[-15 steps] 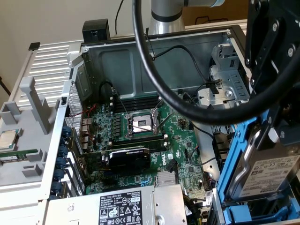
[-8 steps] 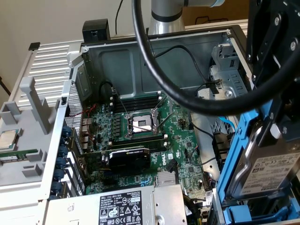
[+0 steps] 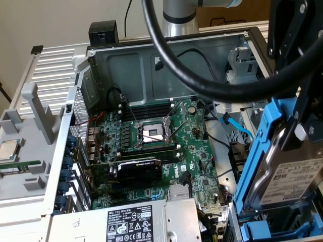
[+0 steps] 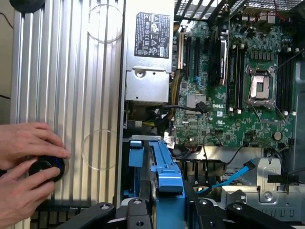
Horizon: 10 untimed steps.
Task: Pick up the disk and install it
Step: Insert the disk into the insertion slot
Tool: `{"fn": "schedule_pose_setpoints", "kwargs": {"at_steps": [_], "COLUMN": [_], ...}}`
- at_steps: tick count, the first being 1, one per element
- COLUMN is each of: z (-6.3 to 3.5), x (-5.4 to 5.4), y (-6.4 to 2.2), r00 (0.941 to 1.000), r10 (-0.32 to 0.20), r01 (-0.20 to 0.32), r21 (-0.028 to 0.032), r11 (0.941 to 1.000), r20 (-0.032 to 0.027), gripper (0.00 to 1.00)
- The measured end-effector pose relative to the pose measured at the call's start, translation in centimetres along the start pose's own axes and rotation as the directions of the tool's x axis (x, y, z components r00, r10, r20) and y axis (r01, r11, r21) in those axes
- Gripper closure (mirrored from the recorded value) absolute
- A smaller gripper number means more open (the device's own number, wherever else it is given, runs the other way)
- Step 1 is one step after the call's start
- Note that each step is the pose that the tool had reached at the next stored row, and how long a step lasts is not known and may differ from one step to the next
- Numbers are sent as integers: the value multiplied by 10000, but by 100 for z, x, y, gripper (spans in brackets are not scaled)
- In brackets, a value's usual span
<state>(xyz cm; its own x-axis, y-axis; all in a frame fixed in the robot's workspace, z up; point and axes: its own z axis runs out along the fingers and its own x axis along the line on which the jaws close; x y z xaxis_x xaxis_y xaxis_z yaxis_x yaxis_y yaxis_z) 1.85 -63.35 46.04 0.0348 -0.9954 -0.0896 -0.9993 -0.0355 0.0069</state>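
Gripping the disk by its blue carrier, the end effector is clamped on it, with the carrier edge between the fingers in the wrist view. Disk hangs at the exterior view's right, over the open computer case beside the motherboard. Long axis steeply tilted (nearly on end, label outward). Blue drive-bay rails lie just below its lower end; contact unclear. A person's hand rests on a black knob on the tabletop.
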Motion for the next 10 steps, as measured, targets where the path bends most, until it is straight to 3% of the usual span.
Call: {"fn": "schedule_pose_setpoints", "kwargs": {"at_steps": [10], "z": [-89], "x": [-8], "y": [1], "r00": [10000], "r10": [-9], "r01": [9], "r21": [6], "r11": [10000], "r20": [-1], "gripper": [64]}}
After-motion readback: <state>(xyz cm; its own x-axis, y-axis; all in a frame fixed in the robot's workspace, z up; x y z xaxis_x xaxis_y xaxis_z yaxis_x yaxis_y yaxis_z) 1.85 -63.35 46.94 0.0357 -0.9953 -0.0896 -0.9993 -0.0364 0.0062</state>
